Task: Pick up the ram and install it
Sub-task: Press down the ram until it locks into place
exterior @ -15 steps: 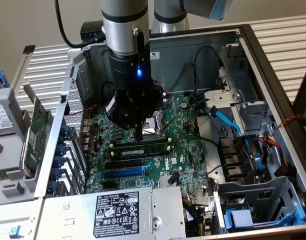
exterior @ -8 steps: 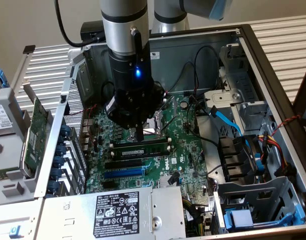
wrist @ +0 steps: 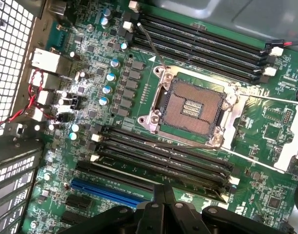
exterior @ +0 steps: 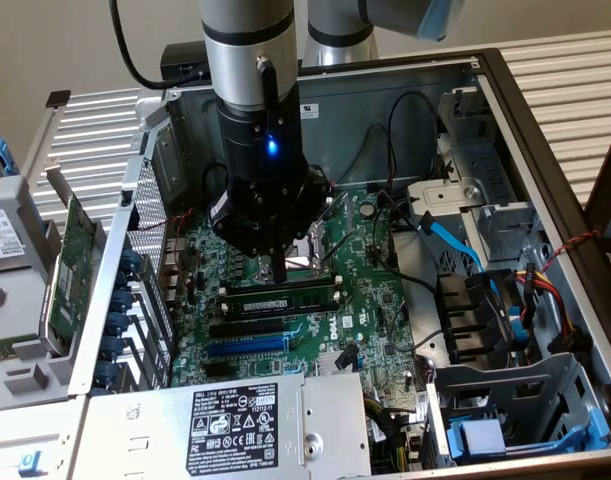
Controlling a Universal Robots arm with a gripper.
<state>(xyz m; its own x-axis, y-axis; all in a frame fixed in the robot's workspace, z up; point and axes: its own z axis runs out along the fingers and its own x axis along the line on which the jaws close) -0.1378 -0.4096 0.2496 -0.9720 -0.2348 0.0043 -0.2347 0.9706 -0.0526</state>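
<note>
**Fingers together over the memory slots**

Exterior view: my gripper point(exterior: 272, 268) hangs low inside the open computer case point(exterior: 545, 150), just above the motherboard point(exterior: 370, 300), and my fingers are drawn fully together with nothing between them. Right below my fingertips the ram point(exterior: 280, 301) lies lengthwise in one of the memory slots point(exterior: 275, 312), a narrow green stick running toward the exterior view's right; I cannot tell whether my fingertips touch its upper edge or hover just over it. Beside it, farther from the CPU socket point(exterior: 310, 258), the neighbouring black slots and a blue slot point(exterior: 243, 346) run parallel. An expansion card point(exterior: 70, 265) leans outside the case wall at the exterior view's left, and a metal box with a black label point(exterior: 235, 415) covers the near end of the case.

From my wrist, the CPU socket point(wrist: 190, 107) sits open between two banks of black slots point(wrist: 163, 158), and the dark body of my gripper point(wrist: 163, 214) reaches in beside the nearer bank.
</note>
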